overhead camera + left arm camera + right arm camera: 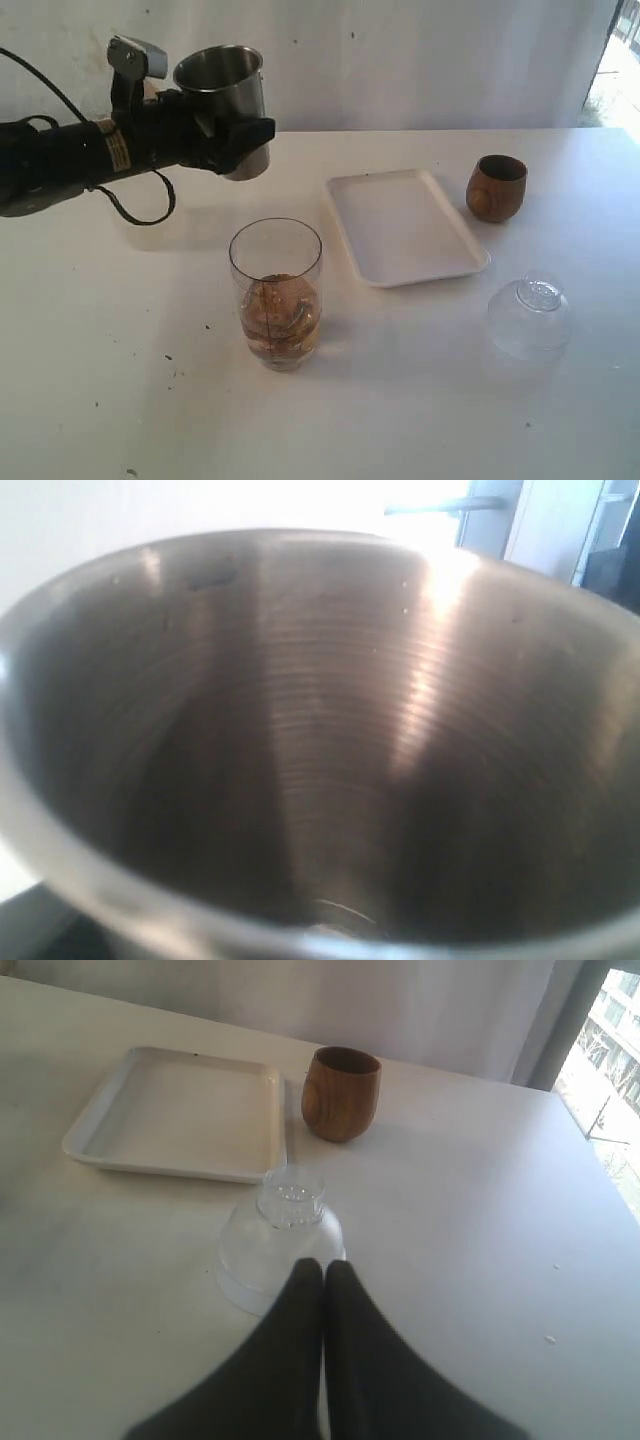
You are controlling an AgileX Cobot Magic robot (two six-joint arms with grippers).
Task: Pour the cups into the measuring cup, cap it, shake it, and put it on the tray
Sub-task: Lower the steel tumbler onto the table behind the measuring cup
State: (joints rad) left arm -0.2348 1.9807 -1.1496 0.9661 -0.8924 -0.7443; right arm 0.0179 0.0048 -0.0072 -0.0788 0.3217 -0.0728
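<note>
My left gripper [235, 140] is shut on the steel tumbler [226, 105], held upright in the air at the back left, above and behind the measuring cup [276, 293]. The tumbler's inside [320, 750] fills the left wrist view and hides the jaws. The measuring cup stands on the table with brownish contents in its lower half. The wooden cup [496, 187] [341, 1093] stands right of the white tray [402, 225] [180, 1112]. My right gripper [323, 1266] is shut and empty, in the air well away from the clear domed lid [282, 1240]; it is outside the exterior view.
The clear domed lid [530, 315] lies on the table in front of the tray's right end. A white wall runs behind the table. Bright window light shows at the far right.
</note>
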